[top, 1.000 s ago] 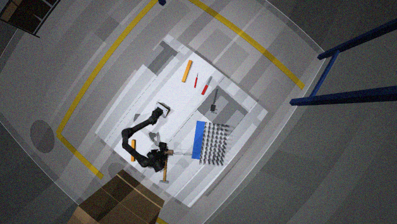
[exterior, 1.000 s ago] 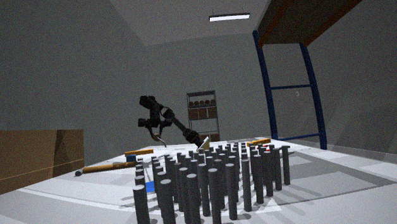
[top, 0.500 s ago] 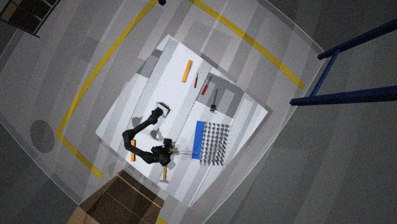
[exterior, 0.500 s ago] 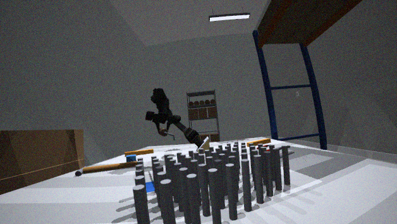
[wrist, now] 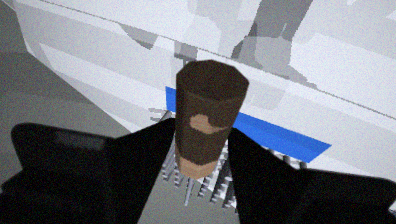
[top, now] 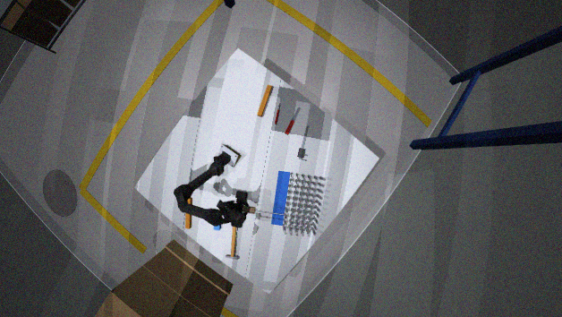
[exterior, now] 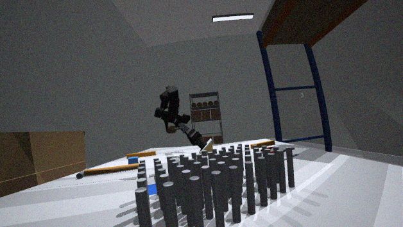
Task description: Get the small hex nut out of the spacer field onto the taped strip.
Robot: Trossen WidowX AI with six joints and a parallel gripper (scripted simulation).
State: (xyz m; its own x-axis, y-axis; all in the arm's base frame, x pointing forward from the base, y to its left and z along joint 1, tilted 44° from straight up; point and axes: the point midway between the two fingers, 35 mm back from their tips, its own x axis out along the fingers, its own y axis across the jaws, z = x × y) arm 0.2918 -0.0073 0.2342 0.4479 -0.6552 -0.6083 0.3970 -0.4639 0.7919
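Gripper (top: 251, 209) (wrist: 202, 128) clamped on wooden handle (top: 251, 209) (wrist: 207, 125) of thin-shafted tool, shaft reaching over blue taped strip (top: 281, 197) (exterior: 152, 189) (wrist: 280, 136) toward metal spacers (top: 304, 203) (exterior: 194, 199) (wrist: 220, 187). Hex nut — cannot tell where; presumably deep among spacers. Best: align shaft with open lane, lower slowly beyond nut, drag straight back — no sideways sweep.

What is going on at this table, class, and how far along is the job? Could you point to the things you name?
A black robot arm grips the brown faceted handle (top: 251, 209) (wrist: 212, 130) of a thin metal tool in its black gripper (top: 249, 209) (wrist: 202, 128). From above, the tool's shaft points over the flat blue taped strip (top: 281, 192) (wrist: 282, 135) toward the grey upright metal spacers (top: 304, 203) (exterior: 218, 192). The job is to drag a small hex nut out onto that strip. No nut can be made out in these views, so its place is unclear.
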